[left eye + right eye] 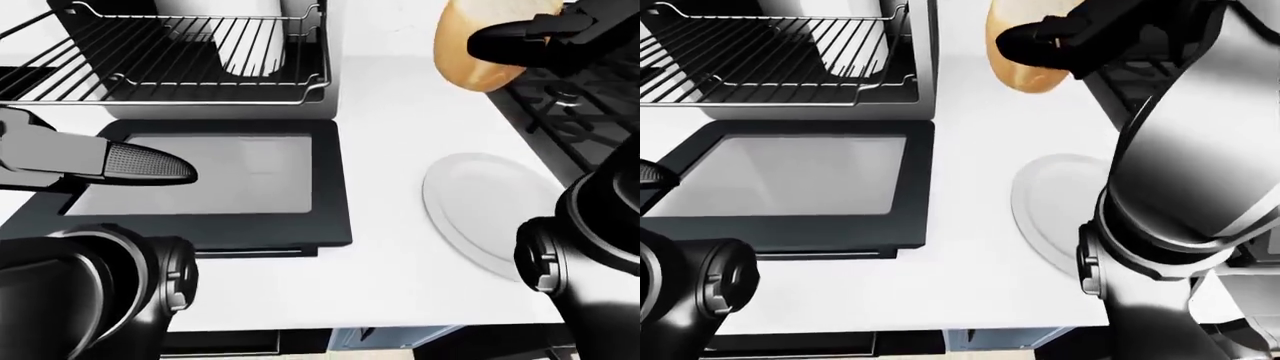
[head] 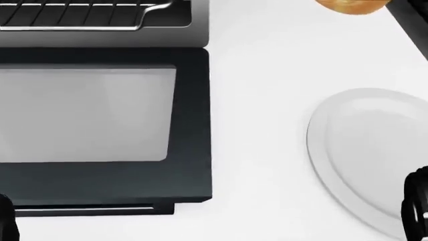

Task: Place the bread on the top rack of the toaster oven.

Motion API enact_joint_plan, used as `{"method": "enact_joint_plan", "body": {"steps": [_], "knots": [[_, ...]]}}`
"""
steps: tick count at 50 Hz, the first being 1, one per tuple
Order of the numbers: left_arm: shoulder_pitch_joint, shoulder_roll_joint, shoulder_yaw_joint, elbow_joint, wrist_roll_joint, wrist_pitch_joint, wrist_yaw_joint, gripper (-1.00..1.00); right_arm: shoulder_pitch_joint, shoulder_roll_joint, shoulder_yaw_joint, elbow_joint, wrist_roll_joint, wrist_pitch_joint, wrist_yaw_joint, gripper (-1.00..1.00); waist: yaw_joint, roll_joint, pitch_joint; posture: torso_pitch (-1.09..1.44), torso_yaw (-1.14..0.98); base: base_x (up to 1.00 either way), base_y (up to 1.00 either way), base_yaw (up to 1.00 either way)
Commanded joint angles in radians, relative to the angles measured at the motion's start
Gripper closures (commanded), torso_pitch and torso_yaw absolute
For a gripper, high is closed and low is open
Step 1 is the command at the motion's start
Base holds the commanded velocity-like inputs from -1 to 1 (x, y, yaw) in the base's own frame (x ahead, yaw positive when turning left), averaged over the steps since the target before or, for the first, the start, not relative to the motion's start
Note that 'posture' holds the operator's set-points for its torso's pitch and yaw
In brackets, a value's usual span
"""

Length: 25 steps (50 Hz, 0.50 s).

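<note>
Right hand [image 1: 545,34] closed around the bread [image 1: 478,45], held above the white plate [image 1: 480,206], toaster oven door [image 1: 215,184] lay open, rack [image 1: 170,64] bare, left hand's grip unclear
</note>
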Motion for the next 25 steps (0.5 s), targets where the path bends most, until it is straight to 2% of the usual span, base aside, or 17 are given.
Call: {"method": "enact_joint_plan", "body": {"steps": [1, 14, 25], "knots": [[-0.024, 0.009, -0.003, 0.005, -0.005, 0.003, 0.000, -1.00, -0.050, 0.007, -0.005, 0.007, -0.013, -0.028, -0.007, 1.00, 0.000, 0.004, -0.026, 0.00, 0.00, 0.00, 0.00, 0.00], [-0.017, 0.026, -0.006, -0.003, -0.010, 0.021, 0.000, -1.00, -0.213, 0.107, 0.030, 0.104, -0.057, -0.049, 0.039, 1.00, 0.001, 0.012, -0.019, 0.00, 0.00, 0.00, 0.00, 0.00], [0.003, 0.038, -0.005, -0.016, -0.011, 0.031, 0.000, -1.00, -0.293, 0.178, 0.044, 0.145, -0.089, -0.054, 0.067, 1.00, 0.000, 0.016, -0.011, 0.00, 0.00, 0.00, 0.00, 0.00]]}}
